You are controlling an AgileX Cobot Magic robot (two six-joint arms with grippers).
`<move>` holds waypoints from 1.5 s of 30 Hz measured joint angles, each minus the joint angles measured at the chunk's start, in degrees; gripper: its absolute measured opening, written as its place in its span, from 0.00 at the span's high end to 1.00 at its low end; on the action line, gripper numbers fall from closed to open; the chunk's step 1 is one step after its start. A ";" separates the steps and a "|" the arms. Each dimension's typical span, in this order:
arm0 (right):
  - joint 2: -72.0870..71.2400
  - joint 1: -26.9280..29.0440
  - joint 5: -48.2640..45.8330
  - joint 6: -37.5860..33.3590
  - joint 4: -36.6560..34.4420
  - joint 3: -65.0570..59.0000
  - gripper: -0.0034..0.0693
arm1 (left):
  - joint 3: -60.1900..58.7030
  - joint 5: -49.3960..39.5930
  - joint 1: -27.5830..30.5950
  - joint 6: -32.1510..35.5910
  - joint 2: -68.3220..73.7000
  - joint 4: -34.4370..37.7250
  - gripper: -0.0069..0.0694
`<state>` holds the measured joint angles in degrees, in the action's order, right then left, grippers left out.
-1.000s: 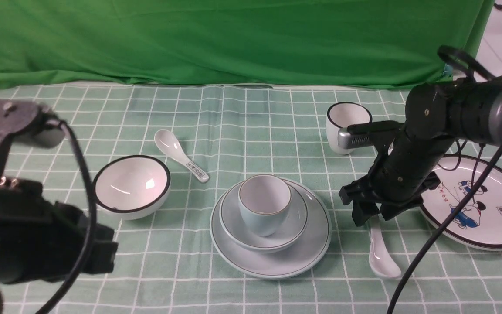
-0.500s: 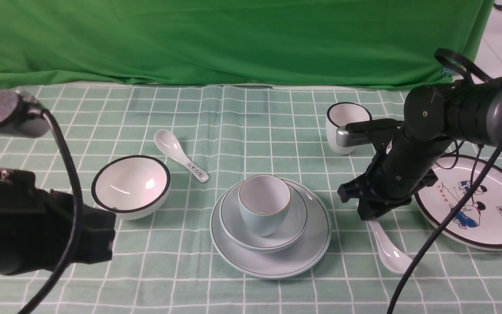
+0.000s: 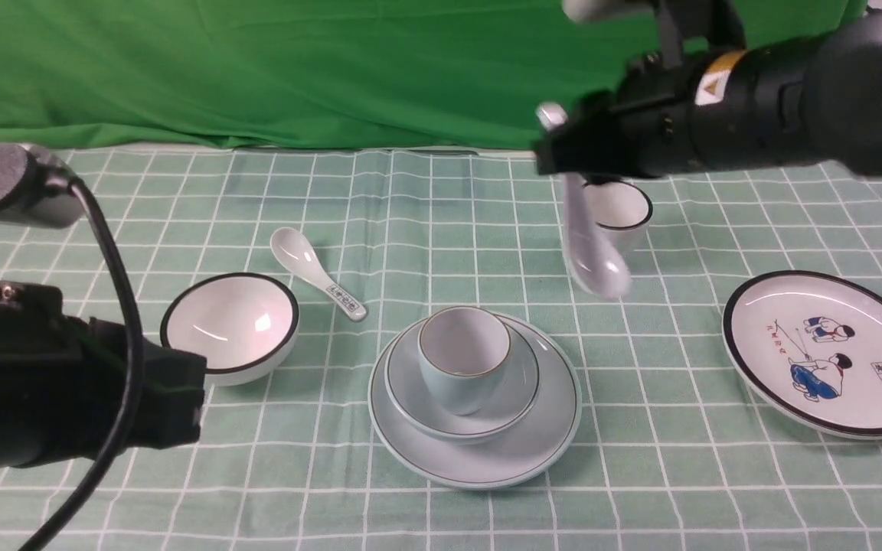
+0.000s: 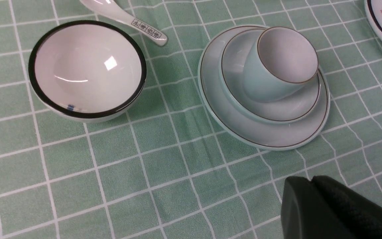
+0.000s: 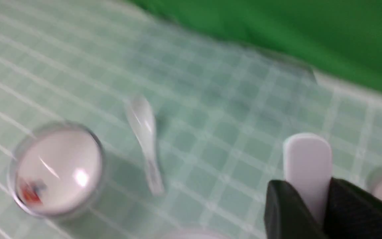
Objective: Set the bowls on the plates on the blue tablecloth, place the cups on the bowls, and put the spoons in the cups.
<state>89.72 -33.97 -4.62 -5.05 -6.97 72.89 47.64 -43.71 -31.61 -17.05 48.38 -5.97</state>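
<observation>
**Plain spoon up in the air, held by the right tool**

The right tool is high above the tablecloth. Its two fingers are closed narrowly on the handle of the plain spoon. The spoon hangs down w/ its scoop lowest and touches nothing. Seen from the front, it hangs before the white cup, which stands upright at the far side.

The left tool is also high at the near left, fingers pressed together, nothing btw. them.

In the middle the pale blue plate carries the pale blue bowl. The pale blue cup sits in this bowl and leans a little. Left of them the white bowl stands directly on the cloth, w/ the patterned spoon lying just beside its far rim. The white plate w/ the drawing lies at the right, well apart from the bowls. A green cloth hangs behind.
</observation>
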 joint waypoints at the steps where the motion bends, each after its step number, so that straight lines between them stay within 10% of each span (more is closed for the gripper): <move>1: -0.08 -0.61 1.06 0.00 0.00 -0.35 0.71 | 0.00 0.00 0.00 0.00 0.00 -0.02 0.90; 6: 0.76 -6.82 31.99 0.05 0.00 -12.84 0.71 | 0.00 0.18 0.00 0.00 0.00 -0.55 0.90; 12: 2.75 -8.03 41.36 0.67 -0.07 -16.93 0.71 | -0.05 0.18 0.00 0.00 0.00 -1.99 0.90; 36: 14.18 -8.07 42.42 2.24 -0.17 -17.15 0.70 | -0.05 0.20 0.00 0.00 0.00 -3.79 0.90; 45: 8.26 -8.07 26.86 0.26 -0.21 -17.15 0.47 | -0.05 0.20 0.00 -0.20 0.00 -3.91 0.90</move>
<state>97.98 -42.04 22.24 -4.78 -7.19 55.73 47.60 -43.51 -31.61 -17.25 48.38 -9.88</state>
